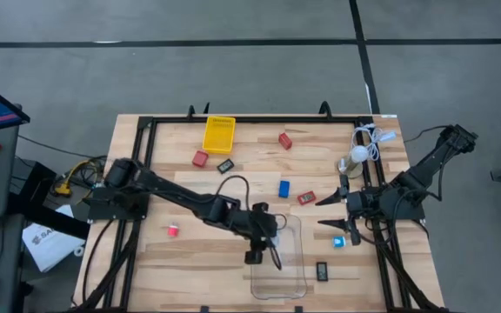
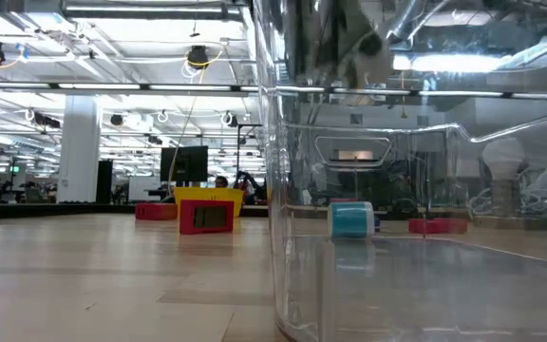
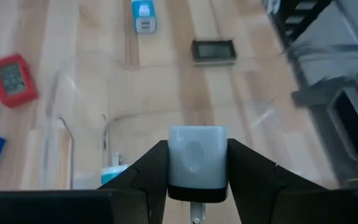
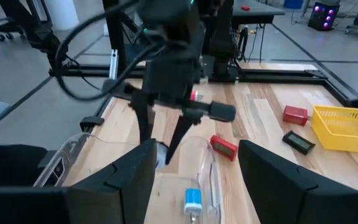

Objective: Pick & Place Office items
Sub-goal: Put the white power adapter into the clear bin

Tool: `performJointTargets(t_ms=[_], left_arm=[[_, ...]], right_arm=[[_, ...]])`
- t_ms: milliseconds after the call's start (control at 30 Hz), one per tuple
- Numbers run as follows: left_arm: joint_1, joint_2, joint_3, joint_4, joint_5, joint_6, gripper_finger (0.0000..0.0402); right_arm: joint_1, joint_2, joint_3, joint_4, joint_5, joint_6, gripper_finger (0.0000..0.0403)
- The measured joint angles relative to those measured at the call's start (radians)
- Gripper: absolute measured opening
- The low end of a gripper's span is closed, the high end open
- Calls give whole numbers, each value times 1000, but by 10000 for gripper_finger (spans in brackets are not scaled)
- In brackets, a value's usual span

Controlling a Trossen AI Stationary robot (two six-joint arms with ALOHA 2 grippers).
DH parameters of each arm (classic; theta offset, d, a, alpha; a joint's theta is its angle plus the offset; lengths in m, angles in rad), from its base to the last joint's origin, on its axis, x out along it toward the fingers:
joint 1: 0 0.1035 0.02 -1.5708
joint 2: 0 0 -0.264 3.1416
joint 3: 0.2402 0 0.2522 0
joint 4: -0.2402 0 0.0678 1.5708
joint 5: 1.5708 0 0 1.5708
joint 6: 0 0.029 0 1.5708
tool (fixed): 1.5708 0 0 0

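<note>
My left gripper point(image 1: 259, 256) hangs over the left part of the clear bin point(image 1: 292, 261) and is shut on a pale grey-white block point(image 3: 196, 158) with a dark lower band. The right wrist view shows it too, left gripper point(image 4: 161, 146) slanting down above the bin point(image 4: 194, 155). My right gripper point(image 1: 330, 214) stands open at the table's right, nothing between its fingers. Loose office items lie on the wood: a white-and-cyan bit point(image 1: 339, 241), a black rectangle point(image 1: 322, 271), red blocks point(image 1: 306, 198) point(image 1: 200, 158), and a blue block point(image 1: 283, 188). My left gripper pinches the pale block by its two opposite sides point(image 3: 173, 163) between its two fingers. The fingers slant down from the table's left. The block sits upright in the hold, lifted clear, above the inside of the bin.
A yellow tray point(image 1: 218, 133) stands at the far edge, with a black rectangle point(image 1: 225, 165) and a red block point(image 1: 285, 140) near it. A white round lamp with coiled cable point(image 1: 361, 152) sits at the far right. A small red piece point(image 1: 173, 230) lies left of the bin.
</note>
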Motion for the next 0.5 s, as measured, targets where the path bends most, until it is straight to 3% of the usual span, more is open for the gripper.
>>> performJointTargets(t_ms=[500], left_arm=[[-44,124,72,-81,-149,-58,131]], right_arm=[[0,0,0,-7,0,0,221]])
